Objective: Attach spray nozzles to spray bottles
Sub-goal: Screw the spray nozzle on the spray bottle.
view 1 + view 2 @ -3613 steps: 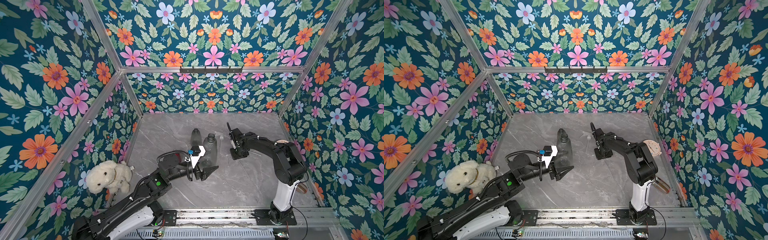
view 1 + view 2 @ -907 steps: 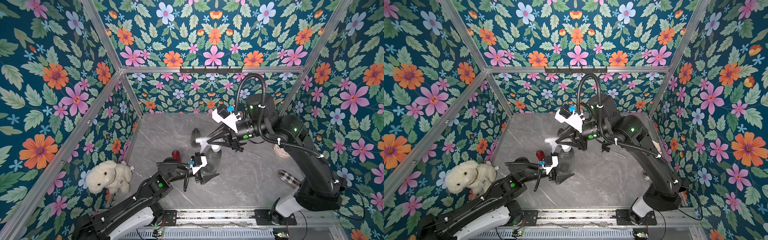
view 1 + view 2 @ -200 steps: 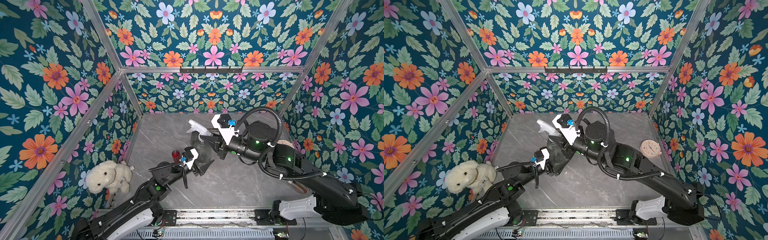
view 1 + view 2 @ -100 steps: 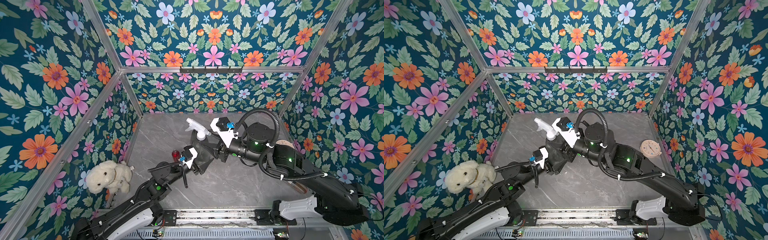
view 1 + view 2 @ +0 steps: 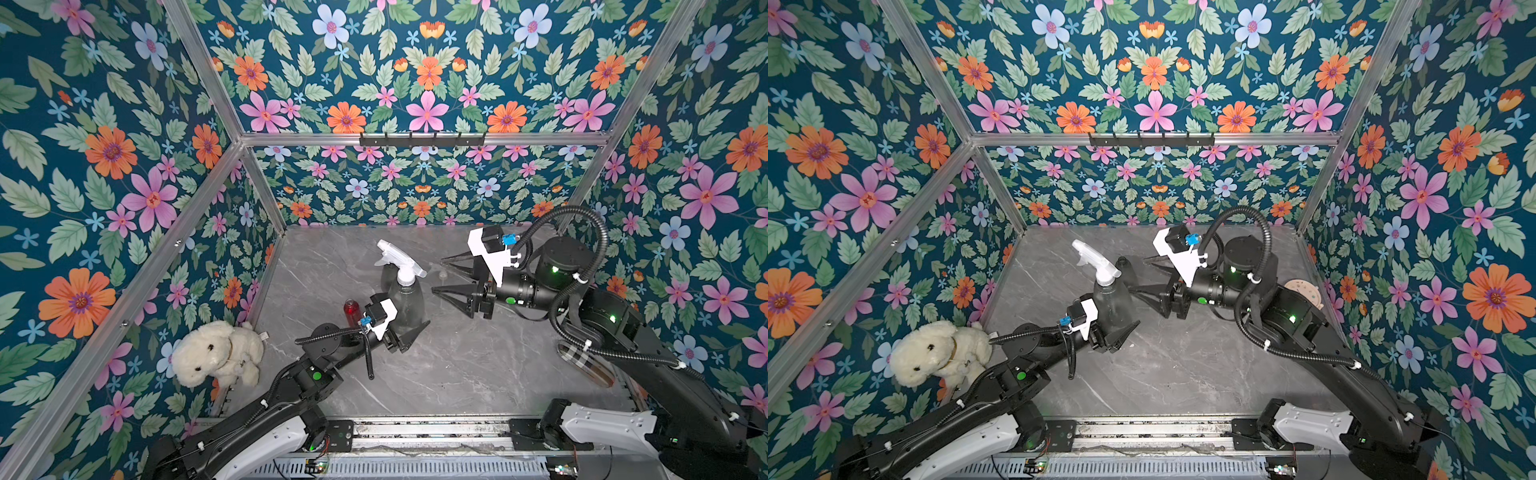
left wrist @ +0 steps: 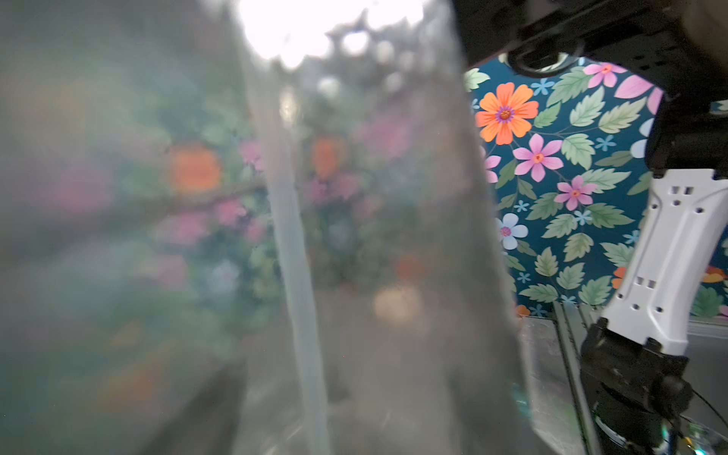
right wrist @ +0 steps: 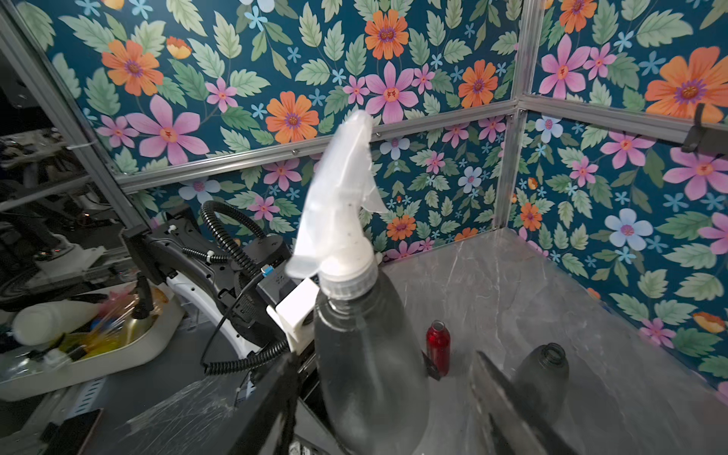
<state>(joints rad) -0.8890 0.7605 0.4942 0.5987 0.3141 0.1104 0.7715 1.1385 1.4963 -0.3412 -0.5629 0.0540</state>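
A smoky-grey cone-shaped spray bottle stands upright at mid-table with a whitish trigger spray nozzle seated on its neck. My left gripper is shut on the bottle's lower body. In the left wrist view the bottle fills the picture, its dip tube inside. My right gripper hangs open just right of the bottle, holding nothing. A second grey bottle without a nozzle and a small red bottle stand nearby.
A cream plush dog lies against the left wall. A round wooden disc and a plaid-patterned object lie by the right wall. A black hook rail hangs on the back wall. Floral walls enclose three sides.
My right gripper opened, let go of the nozzle and drew back to the right. The bottle with its nozzle stayed in my left gripper.
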